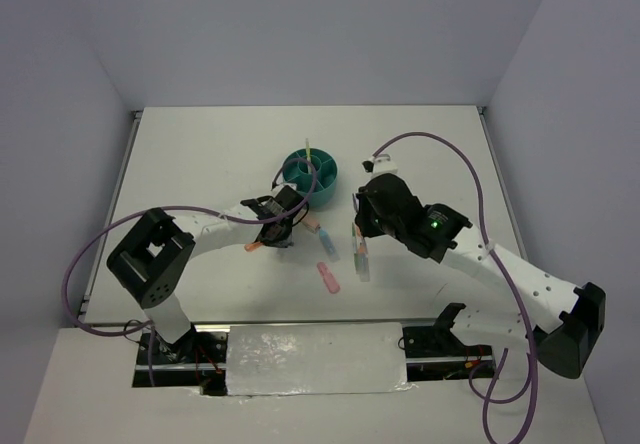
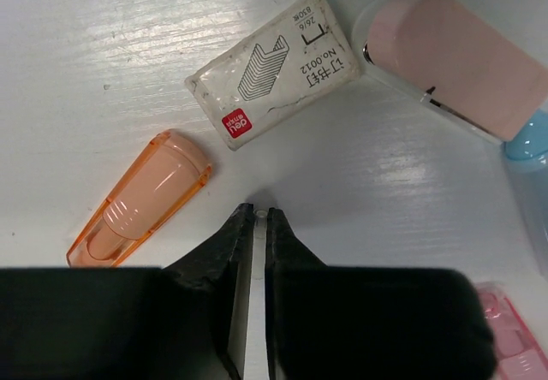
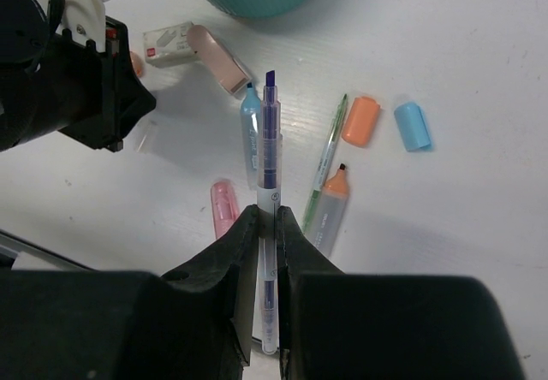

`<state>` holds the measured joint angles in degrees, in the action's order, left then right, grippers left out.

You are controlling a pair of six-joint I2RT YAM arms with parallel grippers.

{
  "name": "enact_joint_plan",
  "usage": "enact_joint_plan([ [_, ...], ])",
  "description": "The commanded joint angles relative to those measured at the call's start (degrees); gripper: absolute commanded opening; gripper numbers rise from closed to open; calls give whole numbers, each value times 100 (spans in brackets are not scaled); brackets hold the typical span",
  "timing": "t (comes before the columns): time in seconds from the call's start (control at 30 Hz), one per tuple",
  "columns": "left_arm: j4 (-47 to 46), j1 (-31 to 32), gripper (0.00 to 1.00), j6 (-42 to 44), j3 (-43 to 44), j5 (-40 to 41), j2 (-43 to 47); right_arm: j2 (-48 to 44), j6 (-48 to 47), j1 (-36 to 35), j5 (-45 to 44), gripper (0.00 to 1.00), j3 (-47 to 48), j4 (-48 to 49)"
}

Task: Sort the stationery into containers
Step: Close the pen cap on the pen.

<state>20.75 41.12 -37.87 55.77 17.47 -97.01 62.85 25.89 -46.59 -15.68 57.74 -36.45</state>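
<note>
1. The teal organizer [image 1: 322, 174] stands on the white desk [image 1: 200, 154] with a yellow pen [image 1: 309, 150] upright inside it.
2. The left gripper [image 2: 259, 217] is low over the desk, just off the organizer on the side of the arms' bases and to the left. Its jaws are drawn almost together with a thin slit between them, and I cannot tell whether anything is pinched there.
3. The right gripper [image 3: 267, 217] is off the organizer's bases side to the right. Its jaws are clamped on a clear purple-tipped pen [image 3: 271, 106] that points toward the organizer.
4. A staple box [image 2: 274, 68] and a pink rounded piece [image 2: 454, 55] lie close to the organizer, an orange piece [image 2: 141, 198] farther from it.
5. Farther out lie a green pen [image 3: 330, 149], an orange cap [image 3: 362, 121] and a blue cap [image 3: 412, 125].
</note>
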Motion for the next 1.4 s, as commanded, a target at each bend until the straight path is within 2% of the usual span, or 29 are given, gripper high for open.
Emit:
enact_joint_plan([
  [0.0, 8, 1, 16, -89, -66, 133, 33, -220, -31, -70, -67, 0, 45, 111],
  [0.1, 43, 1, 7, -107, -31, 186, 234, -203, -40, -70, -32, 0, 27, 181],
  [0.13, 69, 1, 0, -124, 39, 195, 305, -177, -40, -70, 30, 0, 1, 217],
  [0.23, 218, 10, 0, -142, 215, 213, 656, -168, -75, -78, 231, 0, -165, 532],
  [0.33, 377, 18, 0, -273, 435, 125, 1437, -395, -260, -79, 1345, 0, -805, 1707],
  [0.37, 299, 10, 0, -430, 374, 90, 2083, -657, -121, -78, 2158, 0, -1338, 2668],
  [0.43, -332, 10, 0, -720, -80, 72, 2868, -957, 248, -113, 2901, 0, -2017, 3920],
  [0.47, -735, 18, 0, -879, -379, -33, 3768, -1237, 807, -183, 3069, 0, -2360, 5327],
  [0.5, -1279, 1, 0, -1176, -704, -190, 4212, -1336, 1004, -428, 3080, 0, -2999, 6011],
  [0.53, -2459, 1, 0, -1344, -1369, -462, 4634, -1398, 1154, -569, 2949, 0, -3214, 6453],
  [0.57, -2949, 10, 0, -1494, -1619, -586, 4961, -1416, 1129, -701, 2835, 0, -3303, 6823],
  [0.6, -3311, -8, 0, -1670, -1744, -709, 5390, -1398, 1085, -850, 2695, 0, -3339, 6931],
  [0.7, -3376, -8, 0, -1680, -1552, -1026, 5518, -1381, 980, -1053, 2588, 0, -3287, 7169],
  [0.77, -3437, -8, 0, -1654, -1437, -1271, 5544, -1372, 813, -1124, 2561, 0, -3042, 6959],
  [1.37, -3033, 1, 0, -1478, -1226, -1536, 5614, -757, 382, -1291, 2535, 0, -2118, 6264],
])
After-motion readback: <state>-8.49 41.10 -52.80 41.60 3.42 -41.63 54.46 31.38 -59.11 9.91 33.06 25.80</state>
